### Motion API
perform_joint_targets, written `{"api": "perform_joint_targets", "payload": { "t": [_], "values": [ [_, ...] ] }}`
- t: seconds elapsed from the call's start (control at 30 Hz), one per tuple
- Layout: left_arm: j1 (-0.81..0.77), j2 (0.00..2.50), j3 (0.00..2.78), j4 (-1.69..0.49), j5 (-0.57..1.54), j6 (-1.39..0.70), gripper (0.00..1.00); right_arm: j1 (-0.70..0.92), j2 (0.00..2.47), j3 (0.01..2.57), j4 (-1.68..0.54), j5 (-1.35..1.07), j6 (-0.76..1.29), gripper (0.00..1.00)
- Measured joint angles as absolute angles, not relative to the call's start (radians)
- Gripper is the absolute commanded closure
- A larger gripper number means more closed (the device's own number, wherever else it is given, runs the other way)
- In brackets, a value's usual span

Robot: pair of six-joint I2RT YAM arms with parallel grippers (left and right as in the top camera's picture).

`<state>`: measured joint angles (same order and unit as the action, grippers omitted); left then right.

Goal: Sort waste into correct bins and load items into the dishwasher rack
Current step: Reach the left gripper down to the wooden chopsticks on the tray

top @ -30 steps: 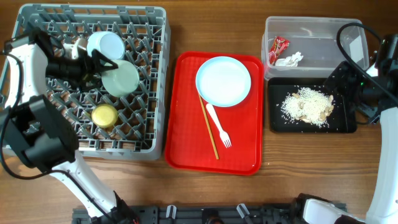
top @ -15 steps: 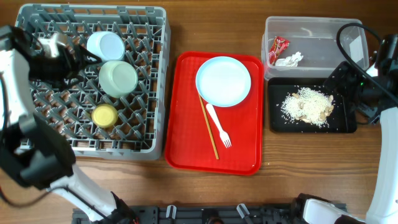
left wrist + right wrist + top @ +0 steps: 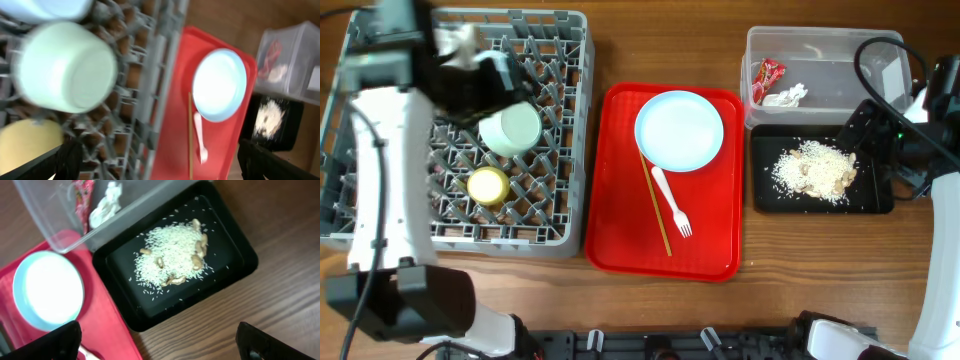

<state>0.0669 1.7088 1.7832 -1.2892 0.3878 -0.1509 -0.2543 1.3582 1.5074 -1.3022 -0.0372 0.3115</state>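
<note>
Now we saw both pincers released, empty: left gripper (image 3: 160,167) above the rack (image 3: 550,215), right gripper (image 3: 160,347) with rice (image 3: 172,255) at twelve o'clock.

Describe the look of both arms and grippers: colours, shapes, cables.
Both arms have white links and black joints. The left arm is a long white tube; a black cable loops beside the right arm. The left gripper's fingers and the right gripper's fingers are black.

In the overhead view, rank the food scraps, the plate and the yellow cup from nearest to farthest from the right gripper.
1. food scraps, in the black tray, right beside the right gripper.
2. plate, on the red tray, mid-table.
3. yellow cup, in the rack, far left.
</note>
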Motion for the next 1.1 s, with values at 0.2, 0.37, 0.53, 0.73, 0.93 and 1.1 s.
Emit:
{"api": "perform_joint_targets", "payload": {
  "t": [0.2, 0.37, 0.53, 0.73, 0.93, 1.1],
  "values": [
    [-0.104, 1.709, 1.783, -1.272, 0.342, -0.246, 0.00, -0.254, 1.358, 1.507, -1.301, -0.091, 0.234, 0.00],
    [-0.257, 1.709, 1.773, -1.282, 0.210, -0.434, 0.00, -0.254, 1.359, 1.507, -1.301, -0.142, 0.206, 0.00],
    [-0.424, 1.722, 1.706, -1.279, 0.126, -0.604, 0.00, -0.254, 1.359, 1.485, -1.301, -0.158, 0.197, 0.01],
    [-0.576, 1.779, 1.577, -1.228, 0.079, -0.776, 0.02, -0.254, 1.371, 1.460, -1.302, -0.158, 0.191, 0.01],
    [-0.654, 1.837, 1.446, -1.126, 0.061, -0.861, 0.05, -0.254, 1.372, 1.459, -1.302, -0.161, 0.188, 0.01],
    [-0.666, 1.855, 1.359, -1.049, 0.054, -0.878, 0.02, -0.254, 1.372, 1.459, -1.302, -0.162, 0.188, 0.01]
  ]
}}
